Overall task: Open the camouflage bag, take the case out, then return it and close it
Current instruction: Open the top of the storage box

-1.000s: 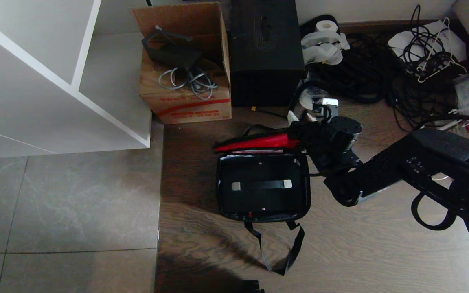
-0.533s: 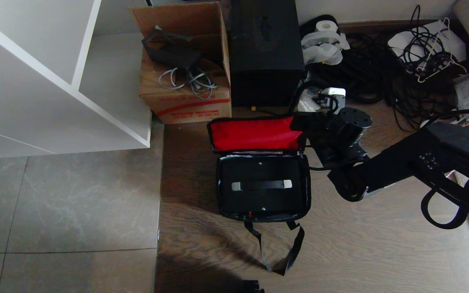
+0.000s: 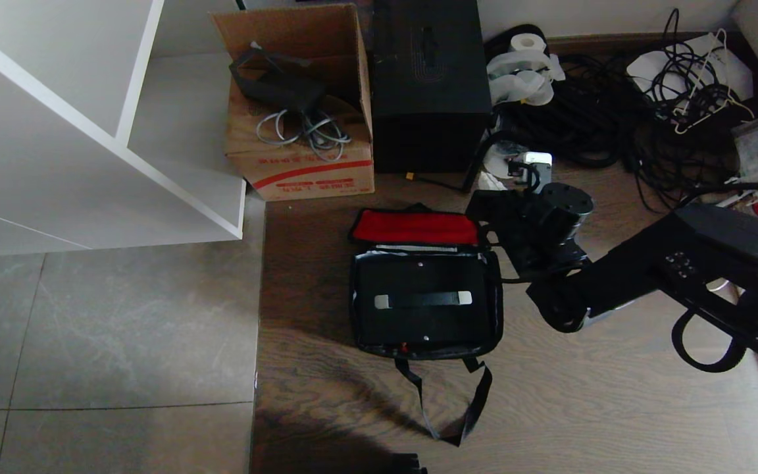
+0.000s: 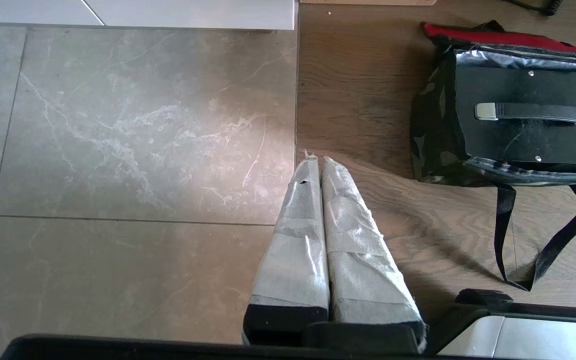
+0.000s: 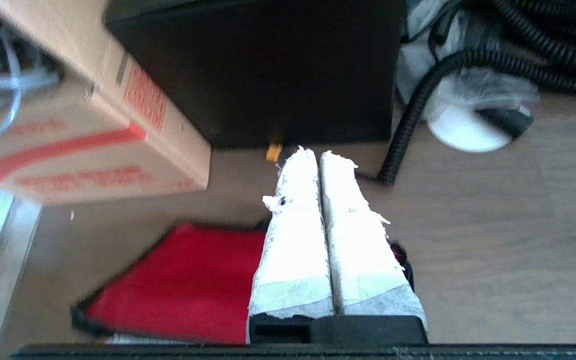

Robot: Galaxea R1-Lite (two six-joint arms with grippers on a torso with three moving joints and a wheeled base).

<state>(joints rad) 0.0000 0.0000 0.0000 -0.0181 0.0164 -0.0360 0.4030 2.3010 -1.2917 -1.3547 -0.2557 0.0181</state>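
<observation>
One bag (image 3: 494, 309), lid folded back, case (image 3: 424, 301) seated inside; right gripper (image 5: 318, 155) pressed together, empty, above the lid's right corner.

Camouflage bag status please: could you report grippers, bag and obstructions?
Right gripper shut, empty, above red-lined lid. Left gripper shut, parked over floor. Green camouflage fabric bag open, flat black case inside. Nothing over the case.
</observation>
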